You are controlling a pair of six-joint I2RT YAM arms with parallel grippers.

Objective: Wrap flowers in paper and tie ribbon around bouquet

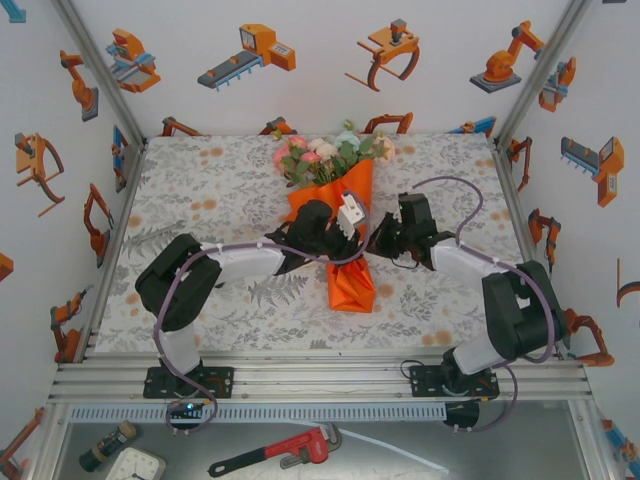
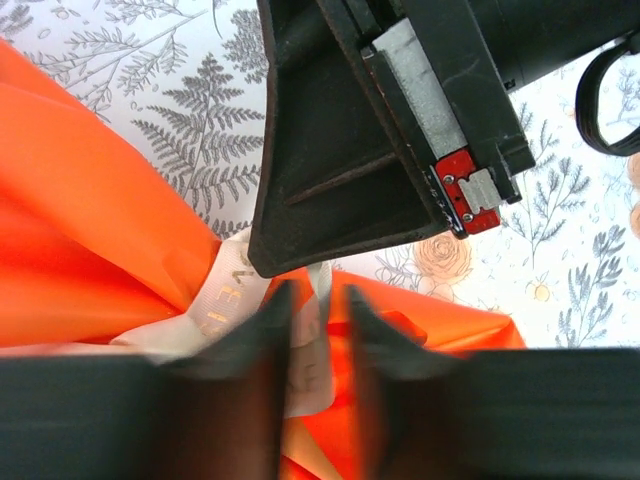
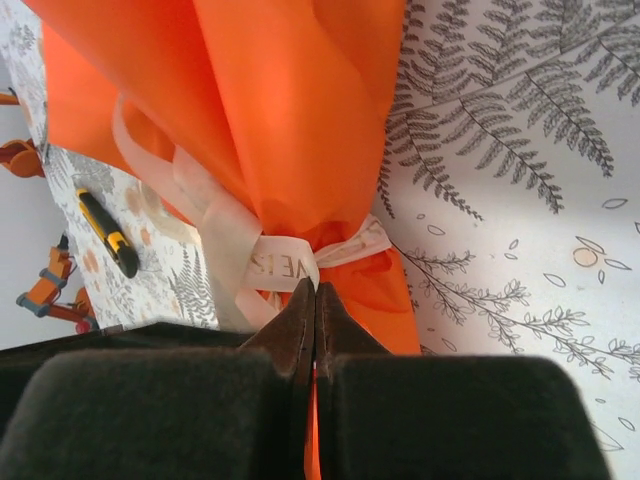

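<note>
On the patterned worktop [image 1: 200, 190], the left arm reaches in from its base at the near left toward the centre, where the bouquet [image 1: 352, 185] lies lengthwise. Its flowers [image 1: 320, 155] point to the far edge and the narrow end of the paper [image 1: 352, 285] points toward the arms. In the left wrist view the left pincer [image 2: 315, 308] hangs over the cinched waist of the cone with its fingers [image 2: 268, 330] a little spread. A strand of the ribbon [image 2: 312, 290] runs down through the gap, and orange paper shows beside it, so the strand is not clamped. The black body of the other arm's wrist sits just above. The cream ribbon, printed with faint gold letters, circles the cone at its waist, and loose lengths trail off across the paper. From the right, the right pincer [image 3: 315, 297] meets the same waist. Its fingers are pressed together and their tips sit right at the ribbon's band, though whether any strand is caught between them cannot be told. A yellow-and-black utility knife [image 3: 105, 232] lies on the worktop to the left of the cone.
</note>
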